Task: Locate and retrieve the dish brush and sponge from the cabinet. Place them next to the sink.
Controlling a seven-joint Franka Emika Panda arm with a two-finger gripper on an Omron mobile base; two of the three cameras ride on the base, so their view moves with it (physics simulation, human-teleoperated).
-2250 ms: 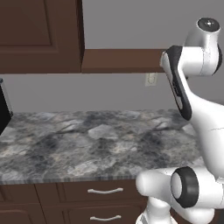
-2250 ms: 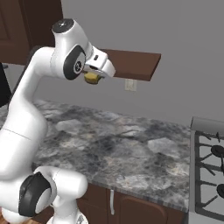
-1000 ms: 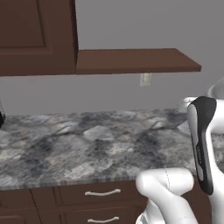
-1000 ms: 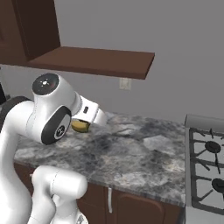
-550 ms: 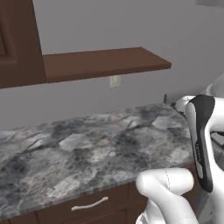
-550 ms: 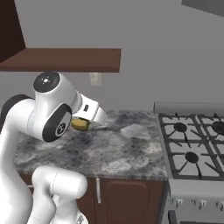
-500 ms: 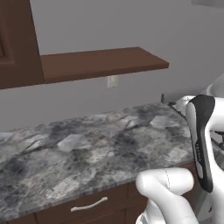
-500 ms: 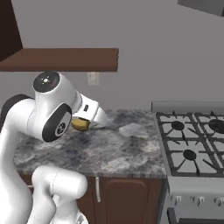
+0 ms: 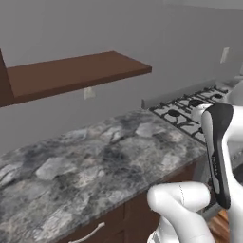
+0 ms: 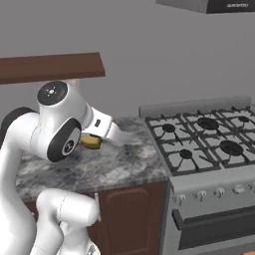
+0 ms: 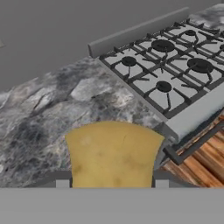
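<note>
The grey marbled counter [image 10: 124, 162] runs out from under the dark shelf board [image 9: 76, 71] to the gas stove [image 10: 209, 132] on the right. The sink is nowhere on this stretch, so which way it lies from the claw cannot be told here; the carry probably waits on the base bringing it into sight. The white arm [image 10: 60, 132] is folded low and close to its body, its wrist reaching right over the counter. The gripper [image 11: 112, 181] is clamped on the sponge [image 11: 113, 153], the yellow block's width spanning the jaws, held above the counter's near edge, just left of the stove.
</note>
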